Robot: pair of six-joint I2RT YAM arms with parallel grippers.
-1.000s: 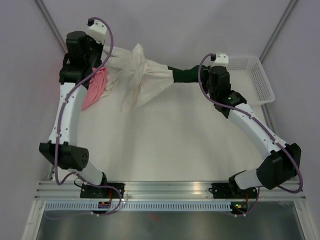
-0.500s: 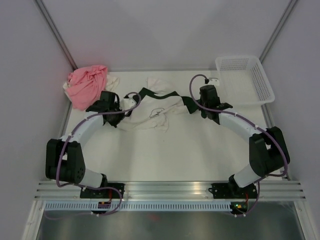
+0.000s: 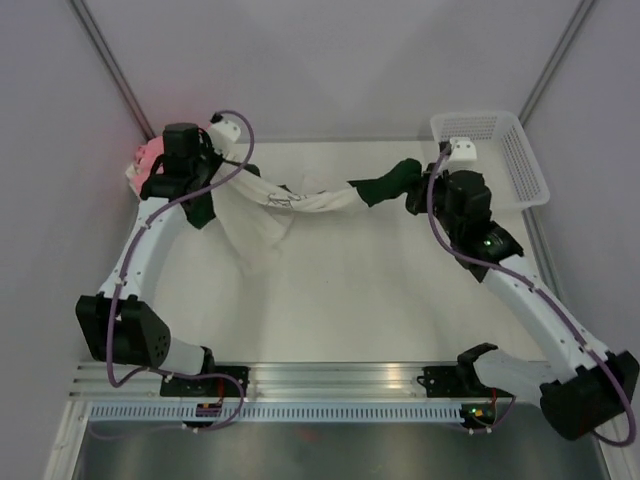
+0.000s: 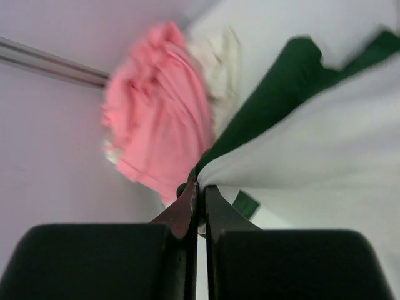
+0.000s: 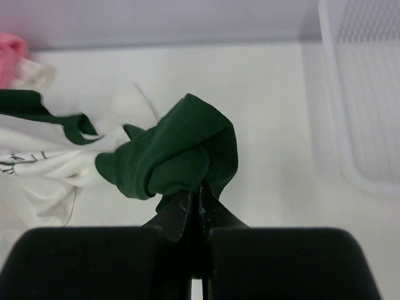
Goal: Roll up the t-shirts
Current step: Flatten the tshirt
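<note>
I take the white plastic mesh basket [image 3: 538, 170], at the far right corner of the bench [image 3: 350, 290], as my mark. Just left of it my right pincer [image 5: 195, 194] pinches the dark green sleeve of the cream-white lettered cloth tee [image 3: 385, 185]. Further left, the cream-white lettered cloth tee [image 3: 270, 210] stretches to my left pincer [image 4: 199, 187]. The pink crumpled cloth tee [image 3: 148, 158] lies farthest from the basket, behind that pincer.

pink t-shirt [image 3: 146, 158]: mostly behind left arm [image 3: 180, 162] | basket [image 5: 369, 94]: partly behind right arm
</note>
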